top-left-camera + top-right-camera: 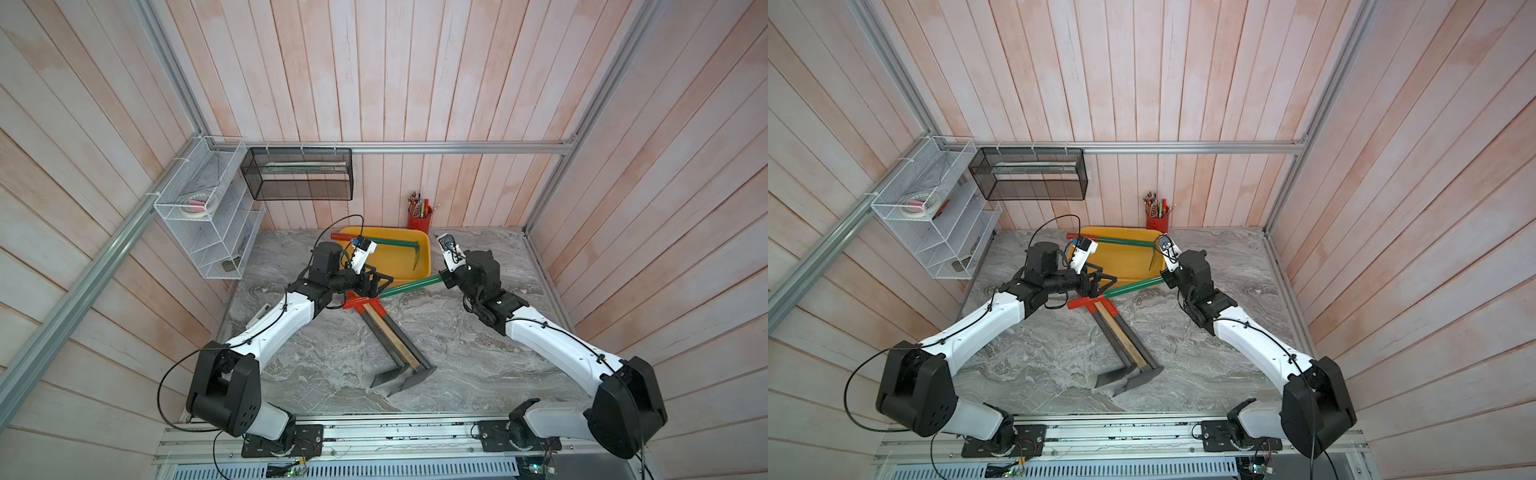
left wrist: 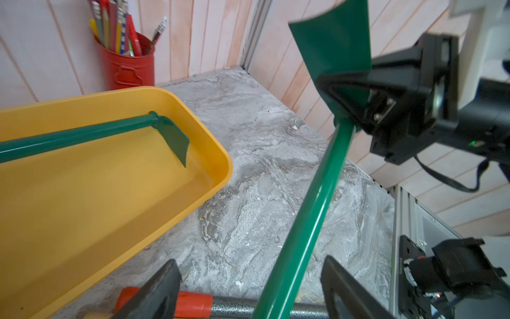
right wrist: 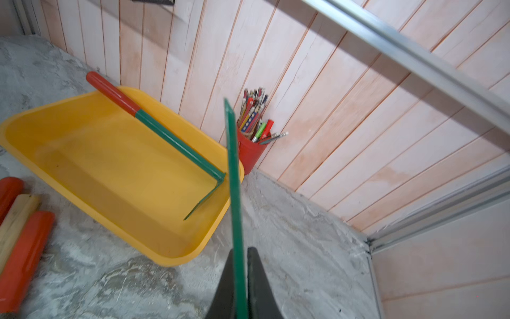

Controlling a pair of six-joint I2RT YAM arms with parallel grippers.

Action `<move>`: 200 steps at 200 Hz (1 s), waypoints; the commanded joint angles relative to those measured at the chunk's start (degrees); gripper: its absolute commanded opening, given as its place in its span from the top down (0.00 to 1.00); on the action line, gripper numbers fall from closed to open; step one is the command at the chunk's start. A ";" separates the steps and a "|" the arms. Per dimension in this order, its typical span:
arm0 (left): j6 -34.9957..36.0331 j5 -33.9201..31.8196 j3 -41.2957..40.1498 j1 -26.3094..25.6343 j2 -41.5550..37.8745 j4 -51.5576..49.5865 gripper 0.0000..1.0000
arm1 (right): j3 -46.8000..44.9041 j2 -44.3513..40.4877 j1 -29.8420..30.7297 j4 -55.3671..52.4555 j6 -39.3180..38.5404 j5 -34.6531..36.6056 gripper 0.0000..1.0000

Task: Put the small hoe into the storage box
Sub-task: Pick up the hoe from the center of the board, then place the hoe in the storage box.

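Right pincer (image 3: 240, 259): clamped edge-on on the thin green blade (image 2: 331, 49), holding that end up so the tool can swing over the rim
Left pincer (image 2: 249, 273): wide, fingers either side of the green shaft (image 2: 311, 210), probably to steady the low end; contact unclear
Small hoe (image 1: 409, 286): tilted just beside the storage box (image 3: 96, 165), grip end low over two dark-shafted hoes (image 1: 399, 345)
Box contents: another green hoe (image 3: 176, 143) lies toward the back wall, leaving the near side free

Storage box (image 1: 399, 270): you see plain yellow.
Small hoe (image 1: 411, 286): green shaft and blade, red grip.
Hoe in the box (image 1: 395, 243): same green, red grip.
Bench (image 1: 311, 365): grey, marbled veining.
Pencil pot (image 1: 419, 222): red.
Walls (image 1: 415, 83): pale pink-washed planks.
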 commanded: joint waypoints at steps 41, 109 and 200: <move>7.45 2.56 3.59 -1.46 4.38 -8.85 0.19 | -2.08 -3.02 -0.29 19.60 -10.62 -7.85 1.00; 7.37 8.54 3.47 -1.41 5.82 -7.31 0.34 | -5.38 -3.87 -0.26 26.14 -12.03 -11.83 1.00; 6.15 12.65 4.11 -1.43 7.54 -7.12 1.00 | -8.13 -3.44 -0.30 29.81 -10.82 -13.16 1.00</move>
